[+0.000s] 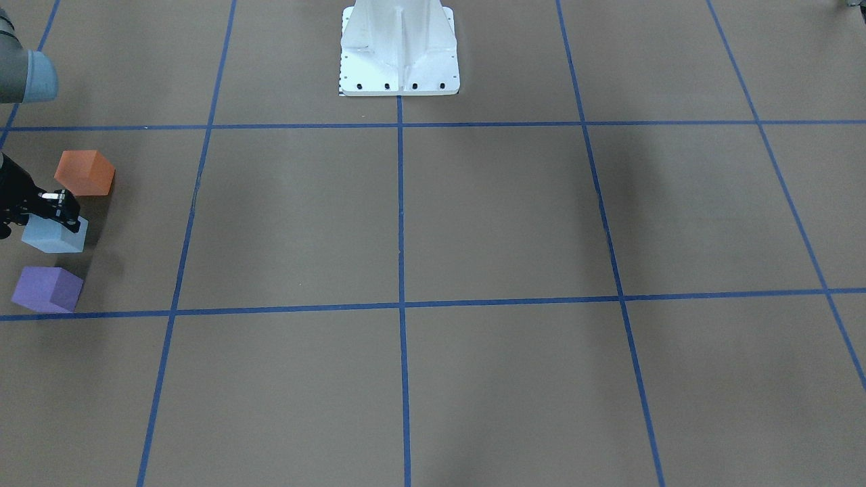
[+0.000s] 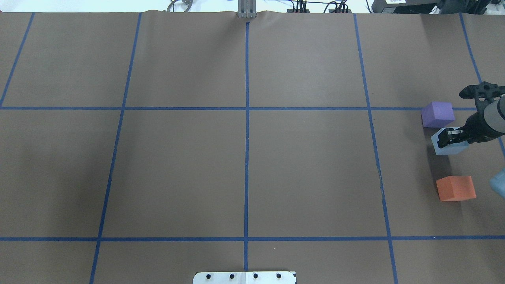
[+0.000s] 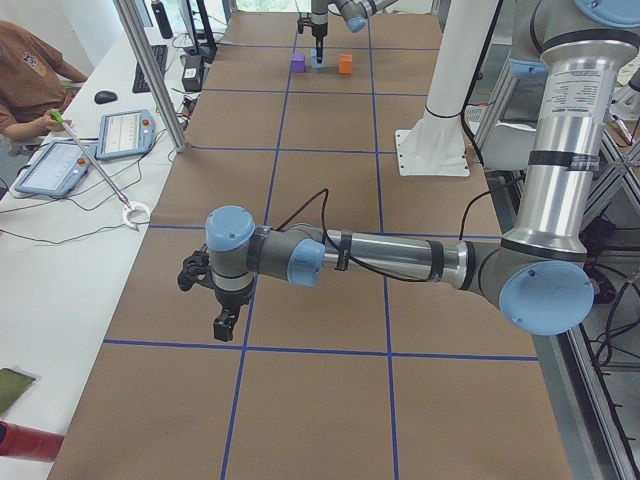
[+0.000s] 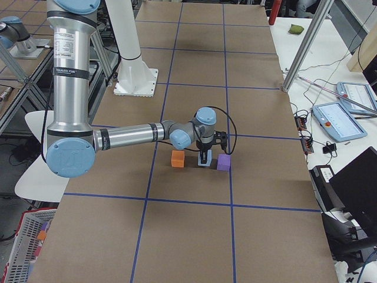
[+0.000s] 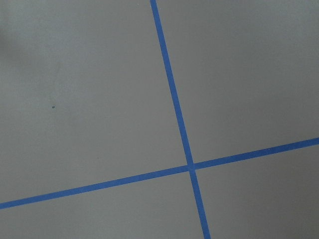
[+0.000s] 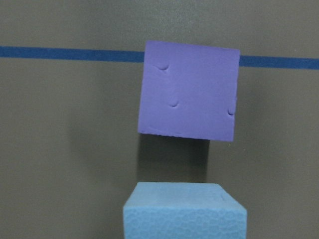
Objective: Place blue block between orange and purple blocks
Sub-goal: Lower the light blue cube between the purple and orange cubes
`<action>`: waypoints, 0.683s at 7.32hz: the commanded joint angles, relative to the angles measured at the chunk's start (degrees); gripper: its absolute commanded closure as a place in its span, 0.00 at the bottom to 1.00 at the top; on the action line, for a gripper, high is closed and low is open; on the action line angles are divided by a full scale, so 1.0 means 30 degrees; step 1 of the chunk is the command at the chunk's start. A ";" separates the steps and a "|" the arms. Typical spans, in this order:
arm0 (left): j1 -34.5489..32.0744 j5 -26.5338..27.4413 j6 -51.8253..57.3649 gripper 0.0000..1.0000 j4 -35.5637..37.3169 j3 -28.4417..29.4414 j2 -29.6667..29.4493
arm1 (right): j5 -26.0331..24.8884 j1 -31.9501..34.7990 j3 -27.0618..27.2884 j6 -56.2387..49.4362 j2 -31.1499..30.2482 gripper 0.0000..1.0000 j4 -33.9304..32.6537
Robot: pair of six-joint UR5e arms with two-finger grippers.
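The blue block [image 1: 55, 238] stands in line between the orange block [image 1: 84, 174] and the purple block [image 1: 47, 289], closer to the purple one in the overhead view. My right gripper [image 1: 59, 218] reaches down over the blue block [image 2: 449, 148], its fingers closed on the block's sides. I cannot tell whether the block rests on the paper or hangs just above it. The right wrist view shows the blue block [image 6: 184, 211] at the bottom and the purple block [image 6: 188, 89] just beyond it. My left gripper [image 3: 225, 325] hangs over bare table far from the blocks; I cannot tell whether it is open.
Blue tape lines [image 1: 400, 270] divide the brown paper. The white base plate [image 1: 399, 57] stands at the robot's side. My right arm's wrist [image 1: 27, 74] hangs near the orange block. A side desk with tablets [image 3: 125, 132] runs along the operators' edge.
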 commanded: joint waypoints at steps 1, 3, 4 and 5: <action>0.0013 0.0175 0.0000 0.00 -0.0003 -0.0010 0.0000 | 0.0418 -0.0385 -0.0169 0.0002 -0.0021 1.00 -0.0093; 0.0042 0.0204 0.0029 0.00 -0.0033 -0.0010 0.0000 | 0.0390 -0.0503 -0.0548 -0.0027 0.0008 1.00 -0.0064; 0.0042 0.0204 0.0000 0.00 -0.0033 -0.0010 0.0000 | 0.0419 -0.0504 -0.0695 -0.0027 0.0008 1.00 -0.0035; 0.0042 0.0204 0.0000 0.00 -0.0033 -0.0010 0.0000 | 0.0419 -0.0504 -0.0726 -0.0027 0.0008 1.00 -0.0034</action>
